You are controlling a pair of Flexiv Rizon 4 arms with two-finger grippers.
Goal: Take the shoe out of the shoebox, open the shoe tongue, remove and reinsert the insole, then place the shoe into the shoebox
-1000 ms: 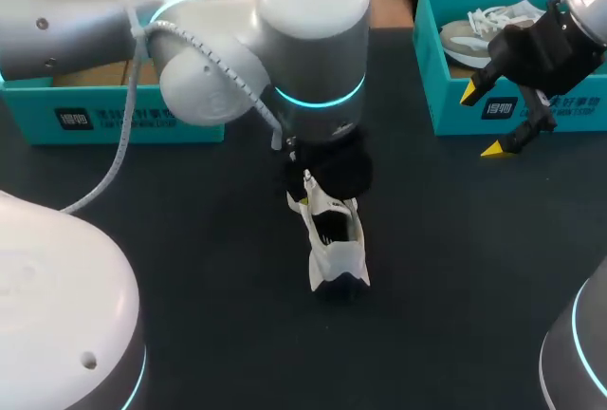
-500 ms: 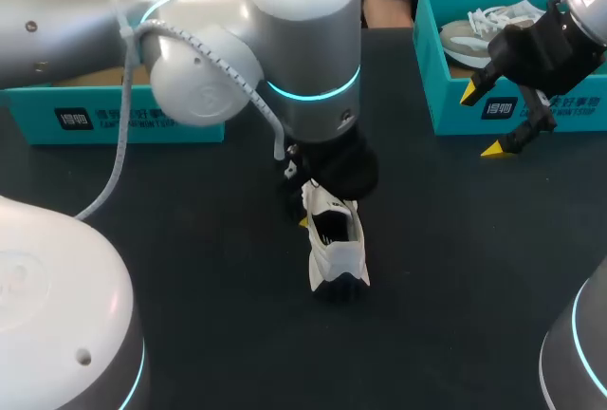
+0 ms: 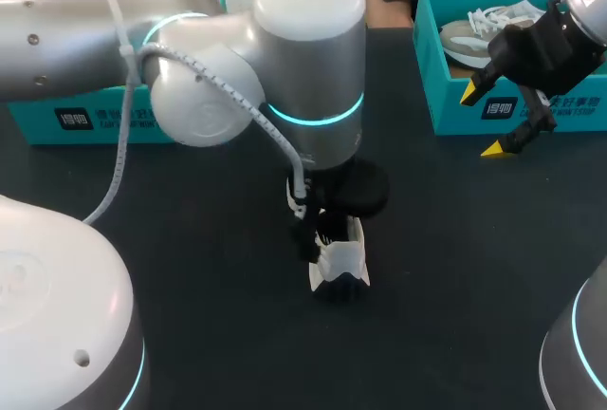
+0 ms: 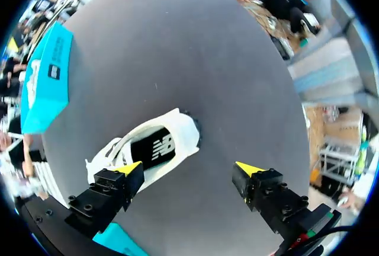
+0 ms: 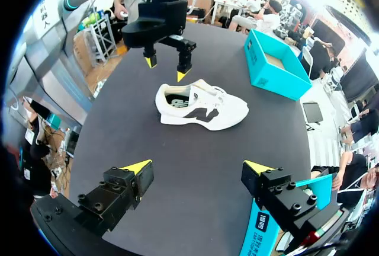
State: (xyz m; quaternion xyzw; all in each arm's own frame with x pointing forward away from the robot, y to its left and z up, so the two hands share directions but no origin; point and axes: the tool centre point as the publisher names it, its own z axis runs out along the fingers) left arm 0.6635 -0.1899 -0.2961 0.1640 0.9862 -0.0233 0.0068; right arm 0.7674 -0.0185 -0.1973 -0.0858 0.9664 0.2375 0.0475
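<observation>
From above, the shoe [image 3: 339, 260] lies on the table [image 3: 190, 239], outside the shoebox [image 3: 531, 111]. Our left arm [image 3: 303, 68] hangs directly over it and hides its far end and the fingers beneath. Our right gripper [image 3: 482, 121] is open, well apart from the shoe.

At the left wrist, our left gripper [image 4: 188, 168] is spread wide. One finger is over the shoe's side and the other is off beside it. We judge the insole [image 4: 115, 148] comes next. We should centre over it, pinch it alone and lift gently. It sits partly behind that finger.

From the right wrist, the left fingers hover just above the shoe's opening. We cannot tell whether they touch.
</observation>
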